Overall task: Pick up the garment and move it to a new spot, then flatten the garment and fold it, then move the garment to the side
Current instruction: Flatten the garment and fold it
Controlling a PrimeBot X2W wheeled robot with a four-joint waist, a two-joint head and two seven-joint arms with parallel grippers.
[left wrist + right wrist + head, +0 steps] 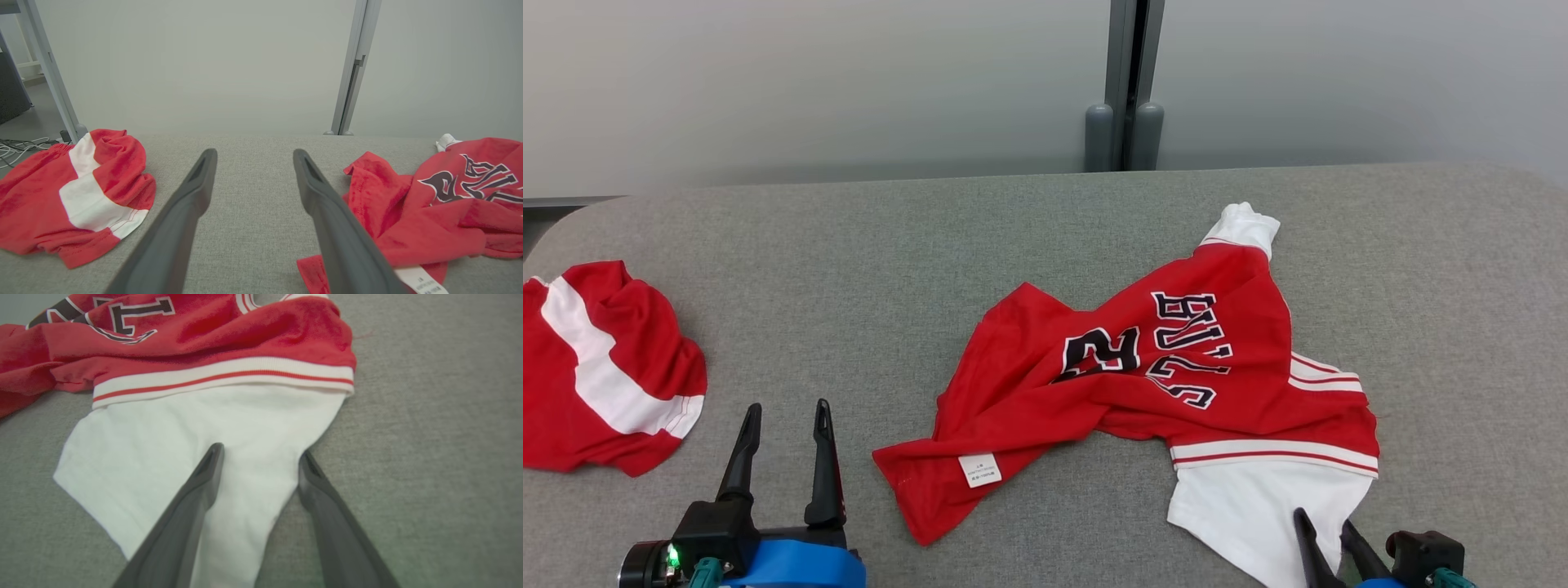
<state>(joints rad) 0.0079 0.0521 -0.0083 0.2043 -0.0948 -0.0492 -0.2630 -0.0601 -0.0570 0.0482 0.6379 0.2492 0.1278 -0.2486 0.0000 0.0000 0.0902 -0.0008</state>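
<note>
Grey woven cloth covers the worktop (pixel 1045 220), which runs back to a pale wall (pixel 809 82) split by a grey upright post (pixel 1125 82) at 12 o'clock.

In the head view the red jersey (pixel 1176 367) lies crumpled just off centre toward 3 o'clock. Its dark, white-edged lettering faces up and reads sideways from the robot's side. One white sleeve (pixel 1250 506) spreads flat toward 5 o'clock below a white band with a red stripe. A smaller white cuff (pixel 1245 224) pokes out at the far end, toward 1 o'clock. A twisted red corner reaches toward 7 o'clock and carries a small white label (pixel 979 470).

A second garment (pixel 596 367), red with a broad white stripe, sits bunched at 9 o'clock, well apart from the jersey.

The left pincer (pixel 788 407) is at 7 o'clock, released, its two dark fingers spread and holding nothing. In the left wrist view it (pixel 254 153) hangs over bare worktop between the two garments, with the jersey's labelled corner just beside its right-hand finger.

The right pincer (pixel 1323 516) is at 5 o'clock, at the near edge of the white sleeve. In its own wrist view the pincer (pixel 261 450) is unclenched. Its fingers (pixel 196 498) stand apart, one over the white cloth and the other at the sleeve's edge by the grey surface, with the cloth lying between them, ungripped.
</note>
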